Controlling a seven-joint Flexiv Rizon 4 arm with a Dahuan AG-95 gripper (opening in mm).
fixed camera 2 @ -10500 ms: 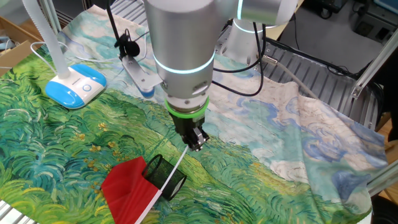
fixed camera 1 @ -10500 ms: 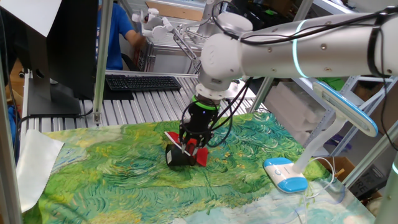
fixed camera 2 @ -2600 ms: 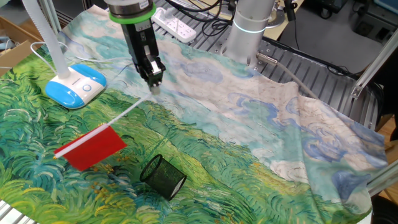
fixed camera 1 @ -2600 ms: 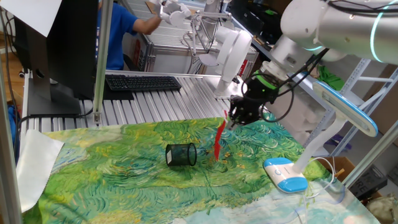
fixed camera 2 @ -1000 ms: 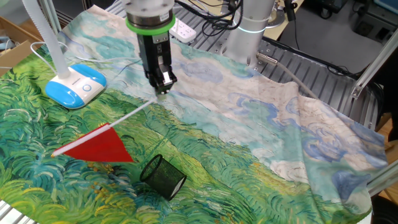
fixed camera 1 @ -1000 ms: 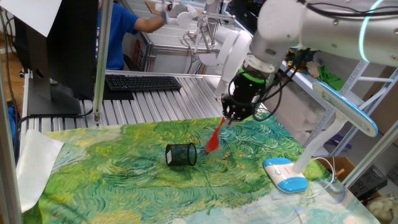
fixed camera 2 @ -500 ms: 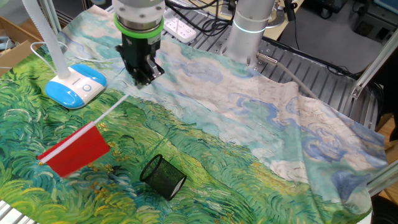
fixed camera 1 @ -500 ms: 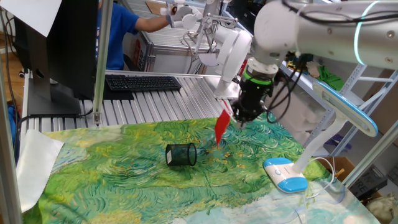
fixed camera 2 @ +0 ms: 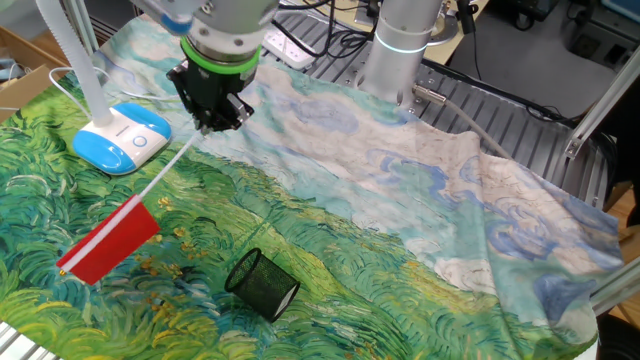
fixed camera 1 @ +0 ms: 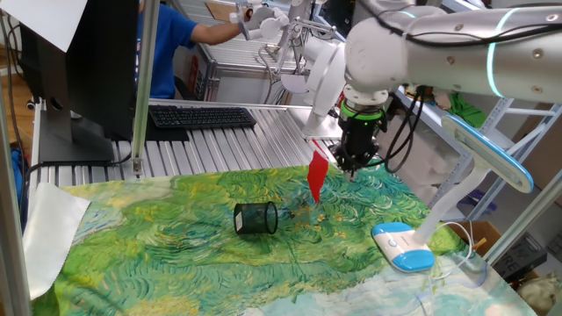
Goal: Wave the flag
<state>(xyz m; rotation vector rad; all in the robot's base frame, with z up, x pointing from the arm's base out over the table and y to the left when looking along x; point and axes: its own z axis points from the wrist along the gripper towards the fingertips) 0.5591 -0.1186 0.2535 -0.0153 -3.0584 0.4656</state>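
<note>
The table is covered by a painted cloth in green, blue and white swirls. The Flexiv arm reaches over it from the rear, with its wrist angled down toward the far part of the cloth.

The gripper is closed on the upper end of the pale stick. The flag hangs from that grip, clear of the cloth. In the other fixed view the stick slants down and away from the jaws, with the red cloth at its low end. In one fixed view the red cloth shows just left of the gripper.

The dark mesh cup lies on its side on the cloth, near the flag but apart from it. A blue and white lamp base stands just beside the gripper's working area.

Procedure for the step in hand, the waving stroke:
- Maintain firm closure; the stick is thin and is judged likely to pivot or slip in the jaws.
- Swing from the wrist in even, reversing arcs.
- Keep the red cloth above the table cover throughout.
- Route each arc clear of the lamp base and the mesh cup.
</note>
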